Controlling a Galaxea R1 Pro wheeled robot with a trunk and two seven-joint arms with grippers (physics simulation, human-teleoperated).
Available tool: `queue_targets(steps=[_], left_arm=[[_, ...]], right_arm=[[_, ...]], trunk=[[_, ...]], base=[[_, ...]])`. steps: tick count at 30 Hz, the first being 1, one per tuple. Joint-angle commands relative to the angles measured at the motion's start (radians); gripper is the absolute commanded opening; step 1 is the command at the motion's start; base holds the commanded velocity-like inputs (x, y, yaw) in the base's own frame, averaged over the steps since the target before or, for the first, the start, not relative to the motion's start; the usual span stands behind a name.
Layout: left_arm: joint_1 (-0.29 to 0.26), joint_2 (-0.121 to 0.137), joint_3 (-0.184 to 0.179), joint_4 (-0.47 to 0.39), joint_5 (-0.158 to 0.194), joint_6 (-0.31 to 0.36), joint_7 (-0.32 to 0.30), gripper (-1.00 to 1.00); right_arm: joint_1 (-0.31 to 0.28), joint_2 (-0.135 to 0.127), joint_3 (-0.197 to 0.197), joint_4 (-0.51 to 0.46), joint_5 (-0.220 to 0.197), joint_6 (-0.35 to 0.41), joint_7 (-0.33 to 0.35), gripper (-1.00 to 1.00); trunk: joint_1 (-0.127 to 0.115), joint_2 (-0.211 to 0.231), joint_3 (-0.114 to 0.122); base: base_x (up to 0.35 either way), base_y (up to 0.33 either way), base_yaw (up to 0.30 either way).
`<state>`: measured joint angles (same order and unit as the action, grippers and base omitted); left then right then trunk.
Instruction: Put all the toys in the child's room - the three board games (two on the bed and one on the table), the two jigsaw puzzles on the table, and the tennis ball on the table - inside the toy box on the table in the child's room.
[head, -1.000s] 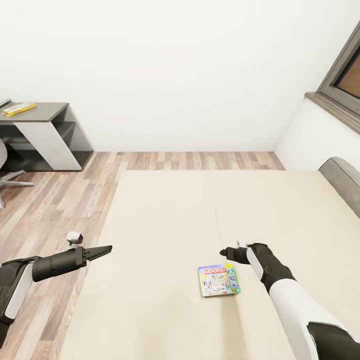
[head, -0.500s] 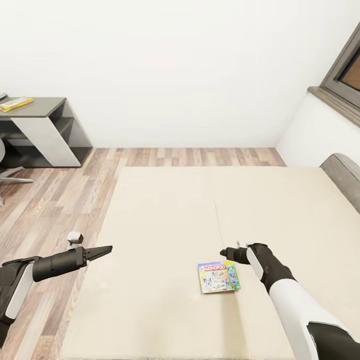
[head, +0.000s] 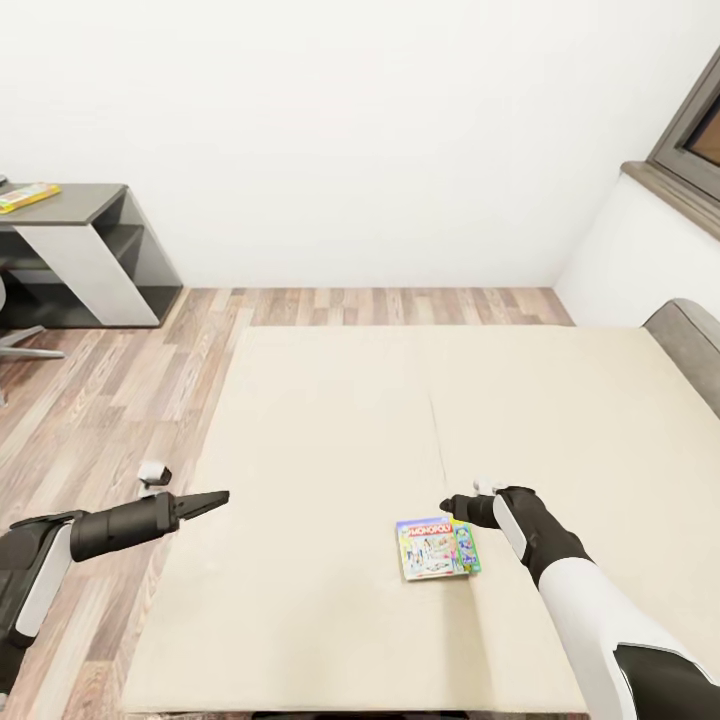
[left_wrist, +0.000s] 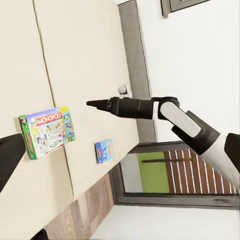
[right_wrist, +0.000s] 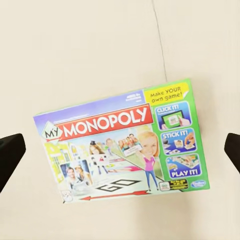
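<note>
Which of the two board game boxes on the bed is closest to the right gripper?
The white-green Monopoly box, lying flat just beside the right gripper. The small blue box lies farther along the beige mattress.

Board game box (right_wrist: 122, 145): white and green, red "MONOPOLY" banner, purple top band, yellow corner patch. Second game box (left_wrist: 104, 150): blue. Bed mattress (head: 330, 420): plain beige; headboard (head: 690, 345) at right, grey. Floor (head: 110, 390): mottled brown planks. Far-left desk wing (head: 95, 245): dark grey, white panel. Arms: white, black grippers
</note>
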<state>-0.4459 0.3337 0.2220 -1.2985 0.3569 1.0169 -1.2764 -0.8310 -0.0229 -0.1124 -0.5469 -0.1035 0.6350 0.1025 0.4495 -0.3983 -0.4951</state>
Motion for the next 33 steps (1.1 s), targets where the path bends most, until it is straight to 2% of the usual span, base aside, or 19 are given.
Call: queue_targets(steps=[1, 3, 4, 5, 6, 7, 9, 13, 26, 33], left_arm=[[-0.001, -0.008, -0.014, -0.022, 0.004, 0.011, -0.003, 1.00], [-0.001, -0.030, -0.047, -0.063, 0.006, 0.017, -0.004, 1.00], [-0.001, -0.052, -0.076, -0.091, 0.007, 0.020, -0.004, 1.00], [-0.005, -0.096, -0.124, -0.125, 0.006, 0.023, -0.004, 1.00], [-0.005, -0.111, -0.137, -0.133, 0.005, 0.024, -0.002, 1.00], [-0.007, -0.144, -0.164, -0.144, 0.001, 0.020, 0.005, 1.00], [-0.008, -0.163, -0.179, -0.144, -0.001, 0.015, 0.023, 1.00], [-0.009, -0.169, -0.174, -0.147, -0.003, 0.011, 0.039, 1.00], [-0.009, -0.169, -0.116, -0.147, -0.007, 0.008, 0.057, 1.00], [-0.008, -0.170, -0.112, -0.147, -0.007, 0.008, 0.058, 1.00]], right_arm=[[0.000, 0.000, -0.003, -0.002, -0.007, 0.005, 0.001, 1.00], [0.000, 0.000, -0.003, -0.002, -0.007, 0.005, 0.001, 1.00], [0.000, 0.000, -0.003, -0.002, -0.007, 0.005, 0.001, 1.00], [0.000, 0.000, -0.003, -0.002, -0.007, 0.005, 0.002, 1.00], [0.000, 0.000, -0.003, -0.002, -0.007, 0.005, 0.002, 1.00], [0.000, 0.000, -0.003, -0.002, -0.007, 0.005, 0.002, 1.00], [0.000, 0.000, -0.003, -0.002, -0.009, 0.005, 0.002, 1.00], [-0.001, 0.001, -0.004, -0.004, -0.011, 0.004, 0.002, 1.00], [-0.016, -0.003, -0.001, -0.044, -0.004, -0.003, 0.002, 1.00], [-0.016, 0.001, -0.002, -0.049, -0.004, -0.011, 0.001, 1.00]], trunk=[[0.000, -0.002, -0.003], [0.000, -0.002, -0.006], [0.000, -0.002, -0.008], [0.000, -0.002, -0.010], [0.000, -0.002, -0.011], [0.000, -0.002, -0.013], [0.000, -0.002, -0.016], [0.000, -0.002, -0.023], [0.000, -0.002, -0.044], [0.000, -0.002, -0.056]], base=[[0.000, 0.000, 0.000], [0.000, 0.000, 0.000], [0.000, 0.000, 0.000], [0.000, 0.000, 0.000], [0.000, 0.000, 0.000], [0.000, 0.000, 0.000], [0.000, 0.000, 0.000], [0.000, 0.000, 0.000], [0.000, 0.000, 0.000], [0.000, 0.000, 0.000]])
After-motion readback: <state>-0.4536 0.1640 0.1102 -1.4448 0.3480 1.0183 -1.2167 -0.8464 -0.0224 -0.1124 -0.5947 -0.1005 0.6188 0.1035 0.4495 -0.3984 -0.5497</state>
